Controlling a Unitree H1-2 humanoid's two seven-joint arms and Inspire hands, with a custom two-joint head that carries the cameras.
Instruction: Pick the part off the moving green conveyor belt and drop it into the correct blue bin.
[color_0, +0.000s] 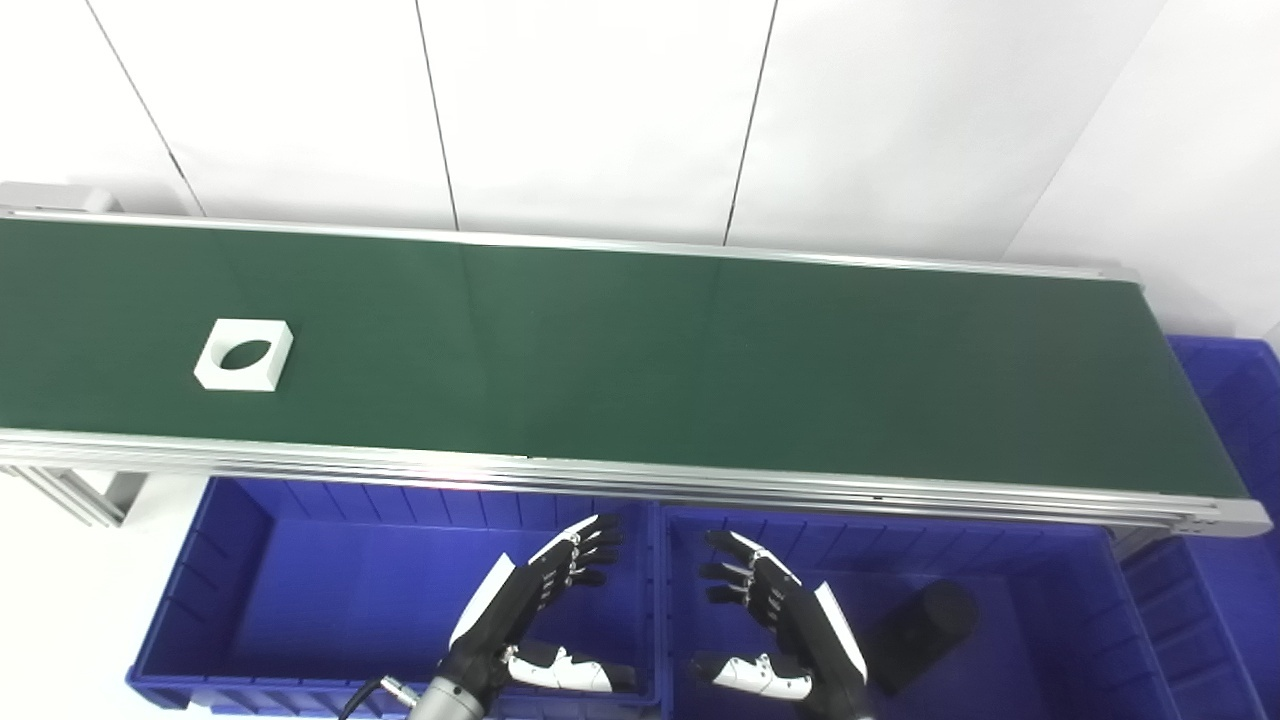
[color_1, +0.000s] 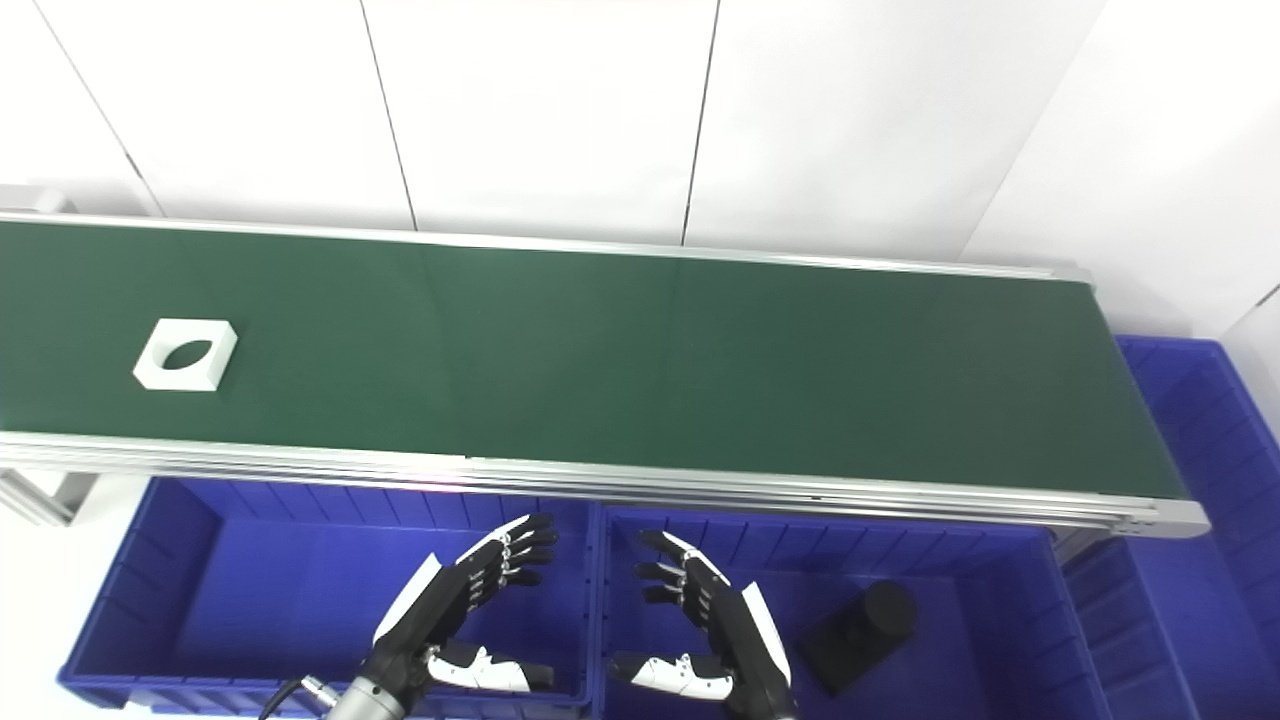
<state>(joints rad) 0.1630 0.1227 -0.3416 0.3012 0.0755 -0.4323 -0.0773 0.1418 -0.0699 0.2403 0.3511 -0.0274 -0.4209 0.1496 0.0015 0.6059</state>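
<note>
One white square part (color_0: 244, 354) with oval hole, left of frame on conveyor belt (color_0: 700, 360): likely light, rigid; grip outer edges; left hand (color_0: 530, 600) and right hand (color_0: 780, 615) wide, empty

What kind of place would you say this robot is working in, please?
Probably a factory-style sorting station or a lab mock-up of one: a green conveyor belt carries a white part, blue bins wait below, and plain white wall panels stand behind.

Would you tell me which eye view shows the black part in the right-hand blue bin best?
The left eye view: the black part appears slightly larger, clear of the right hand. The right eye view shows it whole too.
</note>
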